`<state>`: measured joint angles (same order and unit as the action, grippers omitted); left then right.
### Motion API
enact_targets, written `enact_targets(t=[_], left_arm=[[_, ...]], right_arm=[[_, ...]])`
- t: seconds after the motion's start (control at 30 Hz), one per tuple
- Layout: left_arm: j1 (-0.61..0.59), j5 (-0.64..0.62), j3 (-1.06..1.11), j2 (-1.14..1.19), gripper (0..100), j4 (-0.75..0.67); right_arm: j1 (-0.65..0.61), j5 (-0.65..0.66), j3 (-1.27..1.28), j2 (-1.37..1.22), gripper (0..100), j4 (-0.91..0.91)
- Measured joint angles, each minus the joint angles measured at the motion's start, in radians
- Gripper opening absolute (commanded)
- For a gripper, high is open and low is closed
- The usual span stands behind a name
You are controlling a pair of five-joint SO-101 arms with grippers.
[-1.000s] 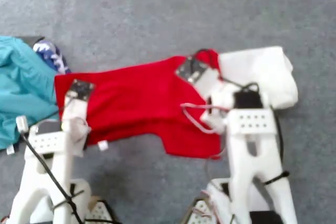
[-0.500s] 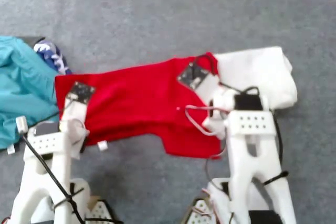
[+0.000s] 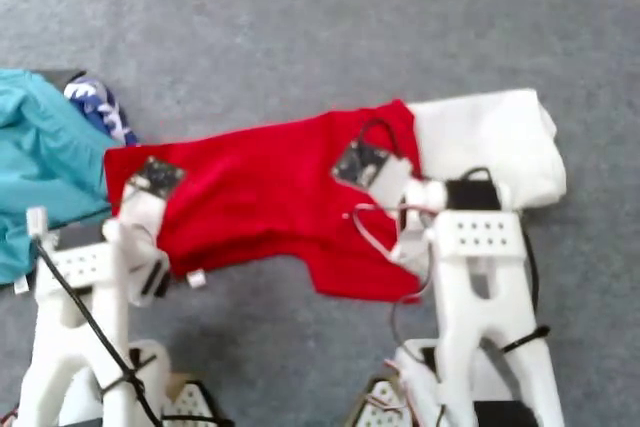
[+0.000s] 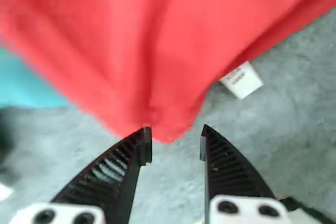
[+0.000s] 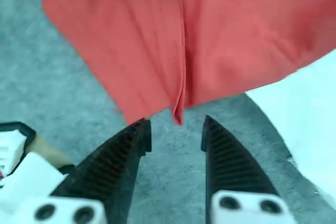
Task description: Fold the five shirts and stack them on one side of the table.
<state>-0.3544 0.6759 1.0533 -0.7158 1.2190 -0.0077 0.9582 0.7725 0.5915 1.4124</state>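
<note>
Both arms lean low over the red shirt (image 3: 260, 197), which lies spread out in the middle of the grey desk (image 3: 300, 37). The left end effector (image 4: 176, 135) has its jaws apart, right at a corner of the shirt. The right end effector (image 5: 176, 124) is apart too, at a fold in the shirt's edge. A small white tag (image 4: 240, 80) sticks out from the shirt, with print too blurry to read.

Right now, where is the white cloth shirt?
In the high view, the white cloth shirt lies on the right side of the grey table, touching the right end of the red cloth shirt.
</note>
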Motion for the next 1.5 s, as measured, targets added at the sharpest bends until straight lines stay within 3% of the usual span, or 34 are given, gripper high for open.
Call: enact_targets(t=[0.1,0.17,0.3,0.4,0.6,0.7,0.8,1.07,1.5], left_arm=[[-0.083,0.117,-0.135,0.000,3,0.123],[-0.129,0.196,-0.218,0.000,4,0.186],[-0.163,0.212,-0.281,0.000,5,0.215],[-0.167,0.109,-0.241,0.000,5,0.137],[-0.172,-0.166,0.074,0.000,5,-0.201],[-0.173,-0.222,0.241,-0.002,5,-0.384],[-0.195,-0.258,0.270,-0.038,5,-0.457],[-0.224,-0.276,0.325,-0.118,5,-0.483],[-0.226,-0.276,0.347,-0.178,5,-0.486]], right_arm=[[0.000,-0.012,-0.092,0.000,1.4,0.002],[-0.008,-0.063,-0.149,0.000,3.6,-0.003],[-0.152,-0.189,-0.169,-0.021,1.5,-0.064],[-0.255,-0.282,-0.152,-0.103,1.5,-0.187],[-0.272,-0.394,-0.167,-0.344,1.5,-0.397],[-0.272,-0.404,-0.204,-0.470,1.5,-0.416],[-0.276,-0.407,-0.213,-0.557,1.5,-0.411],[-0.307,-0.390,-0.187,-0.542,1.5,-0.334],[-0.408,-0.245,0.009,-0.110,1.5,-0.158]])
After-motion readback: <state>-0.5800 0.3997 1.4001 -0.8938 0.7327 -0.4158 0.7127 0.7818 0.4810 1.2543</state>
